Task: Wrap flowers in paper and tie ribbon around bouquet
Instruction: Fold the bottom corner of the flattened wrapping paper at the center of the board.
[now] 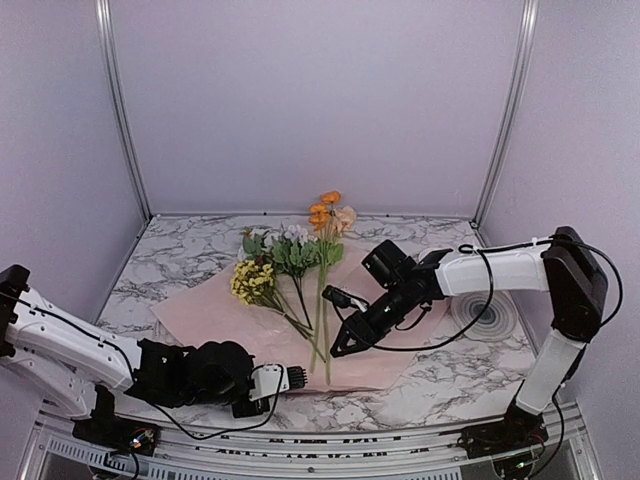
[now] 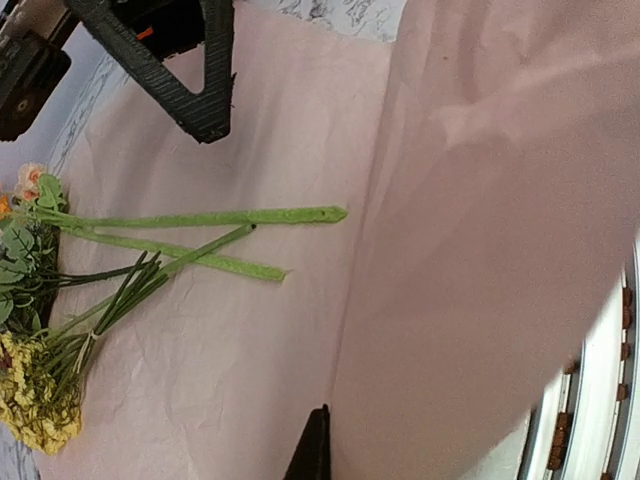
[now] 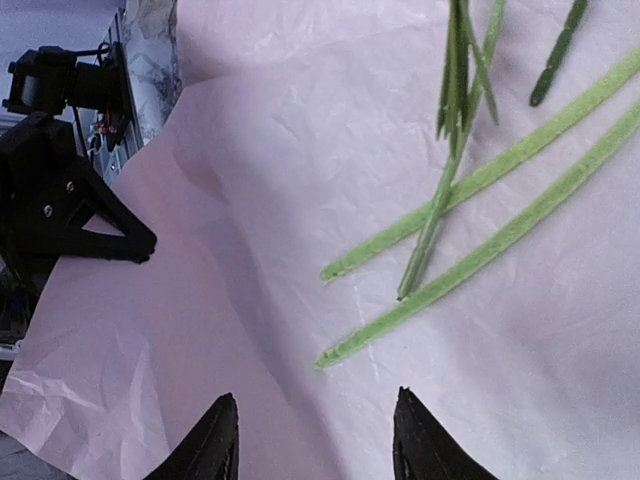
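The flowers (image 1: 300,262) lie across the pink paper (image 1: 200,312) on the marble tabletop (image 1: 180,250). Their heads face the back wall and their stem ends point at the near edge, which looks to me like the layout for folding the sheet over them. The left claw (image 1: 292,378) is pinched together on the paper's near edge, lifting it in a fold beside the stems. The right claw (image 1: 340,348) hovers by the stem ends, jaws apart, holding nothing.
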Tool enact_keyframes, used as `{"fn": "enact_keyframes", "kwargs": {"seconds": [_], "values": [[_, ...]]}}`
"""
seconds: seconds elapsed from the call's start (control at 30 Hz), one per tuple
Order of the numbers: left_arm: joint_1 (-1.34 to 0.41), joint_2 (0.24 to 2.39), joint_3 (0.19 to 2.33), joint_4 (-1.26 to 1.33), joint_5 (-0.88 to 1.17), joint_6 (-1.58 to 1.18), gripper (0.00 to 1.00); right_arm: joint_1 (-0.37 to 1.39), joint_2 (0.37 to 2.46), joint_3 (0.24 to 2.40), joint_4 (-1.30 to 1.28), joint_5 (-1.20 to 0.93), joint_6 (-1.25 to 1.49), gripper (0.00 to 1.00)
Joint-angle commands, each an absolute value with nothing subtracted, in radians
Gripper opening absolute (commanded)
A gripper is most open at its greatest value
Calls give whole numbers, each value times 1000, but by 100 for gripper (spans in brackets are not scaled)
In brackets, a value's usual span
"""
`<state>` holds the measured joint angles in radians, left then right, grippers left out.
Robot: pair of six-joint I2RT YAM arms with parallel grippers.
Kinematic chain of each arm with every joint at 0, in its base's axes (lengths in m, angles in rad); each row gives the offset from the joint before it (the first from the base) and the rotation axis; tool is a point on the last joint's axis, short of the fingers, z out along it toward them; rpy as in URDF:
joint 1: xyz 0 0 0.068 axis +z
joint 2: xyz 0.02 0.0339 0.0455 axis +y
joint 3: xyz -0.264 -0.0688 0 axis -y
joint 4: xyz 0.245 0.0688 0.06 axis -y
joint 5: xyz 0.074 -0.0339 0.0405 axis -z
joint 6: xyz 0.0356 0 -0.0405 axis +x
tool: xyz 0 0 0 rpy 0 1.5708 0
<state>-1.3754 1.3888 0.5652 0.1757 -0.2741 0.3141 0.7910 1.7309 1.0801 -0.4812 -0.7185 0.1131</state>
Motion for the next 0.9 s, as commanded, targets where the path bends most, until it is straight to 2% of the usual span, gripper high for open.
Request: {"fn": "enact_keyframes", "kwargs": {"seconds": [0.0,0.3,0.43,0.57,0.77,0.87], "values": [[-1295,1360,560,197,-161,217,0,742,1805,1074,-397,-733,148,49],[-1176,1394,559,204,-126,140,0,676,1913,1066,-443,-642,137,45],[-1127,1407,558,210,-120,129,0,652,1865,1066,-448,-657,121,45],[-1102,1430,563,211,-119,138,0,631,1754,1092,-422,-674,100,51],[-1094,1456,589,225,-102,167,0,630,1636,1063,-340,-661,103,66],[-1088,1470,609,224,-93,181,0,630,1586,1012,-243,-772,118,72]]}}
